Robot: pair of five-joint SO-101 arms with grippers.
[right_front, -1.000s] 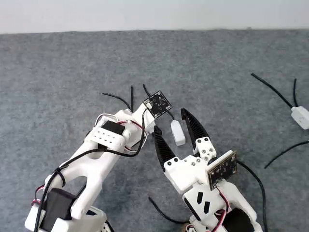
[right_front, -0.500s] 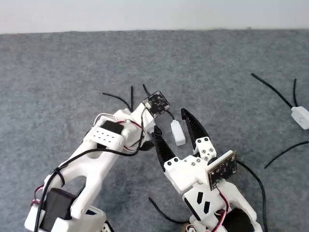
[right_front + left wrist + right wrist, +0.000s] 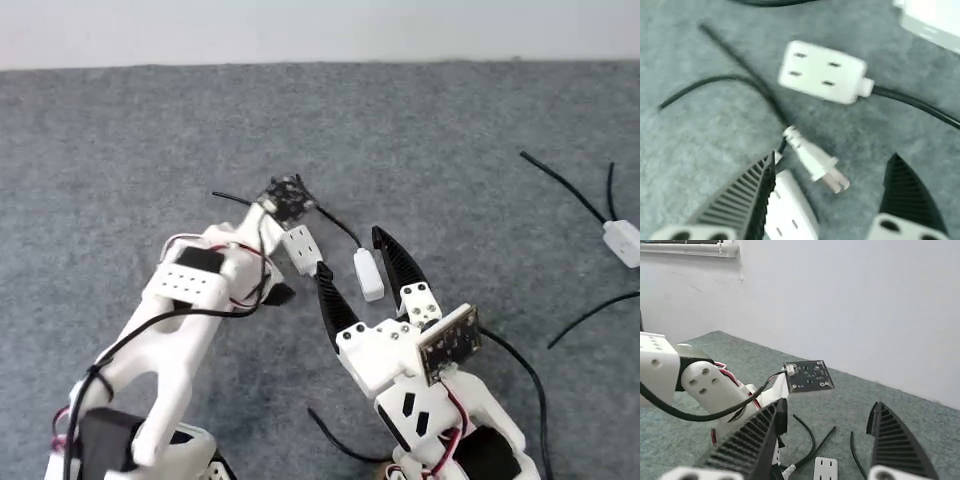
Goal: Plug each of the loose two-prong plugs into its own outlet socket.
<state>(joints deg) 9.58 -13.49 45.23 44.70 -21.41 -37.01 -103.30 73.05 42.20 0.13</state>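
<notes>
The left arm (image 3: 190, 300) reaches out over the grey carpet (image 3: 450, 130) with its wrist bent down. The left gripper (image 3: 834, 155) hangs claw spread wide and empty over a loose two-prong plug (image 3: 815, 162) lying flat on the carpet. Just beyond the plug lies a white outlet socket (image 3: 822, 72) on a black cord. A second socket block (image 3: 787, 212) sits by one finger, cut off at the frame edge. The right gripper (image 3: 350, 250) is held high alongside, its claw also wide open and holding nothing, straddling a small white piece (image 3: 368, 273). From above I can't tell whether that is a plug or a socket. Another white piece (image 3: 622, 242) lies well apart at the far right, partly cut off. Over the last second the left arm has swung back and leftward, uncovering a slotted white block (image 3: 302, 250) beside its wrist.
</notes>
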